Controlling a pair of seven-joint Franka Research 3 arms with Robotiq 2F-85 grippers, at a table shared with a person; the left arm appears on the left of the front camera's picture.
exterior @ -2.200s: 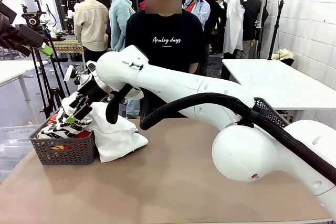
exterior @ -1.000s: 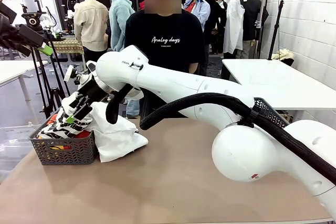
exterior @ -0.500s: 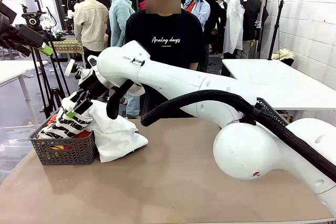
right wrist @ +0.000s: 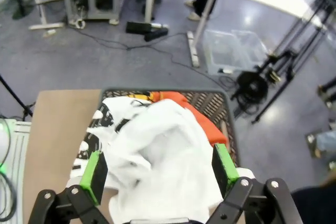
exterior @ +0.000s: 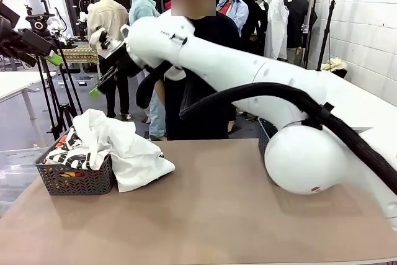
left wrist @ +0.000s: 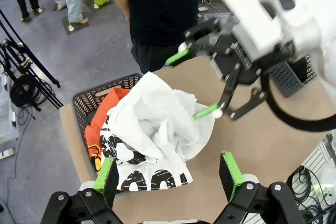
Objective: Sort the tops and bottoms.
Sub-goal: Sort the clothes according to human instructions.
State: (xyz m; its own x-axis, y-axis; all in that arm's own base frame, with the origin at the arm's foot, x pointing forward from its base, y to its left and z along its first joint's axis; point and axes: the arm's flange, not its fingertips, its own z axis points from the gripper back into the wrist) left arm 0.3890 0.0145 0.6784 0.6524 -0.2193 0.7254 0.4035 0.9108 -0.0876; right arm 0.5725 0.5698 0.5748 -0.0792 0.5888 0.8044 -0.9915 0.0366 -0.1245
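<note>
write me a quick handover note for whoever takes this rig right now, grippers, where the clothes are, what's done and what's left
Right gripper: open, empty, raised above the left basket.
Left gripper: open, empty, looking down on the same basket.
Clothes: white T-shirt heaped on top, spilling onto the table; striped T-shirt and orange-red T-shirt underneath it.
Second basket sits behind the right arm; contents hidden.
Done: several tops are in the left basket.
Left: cannot tell; no loose garments on the visible table.
</note>
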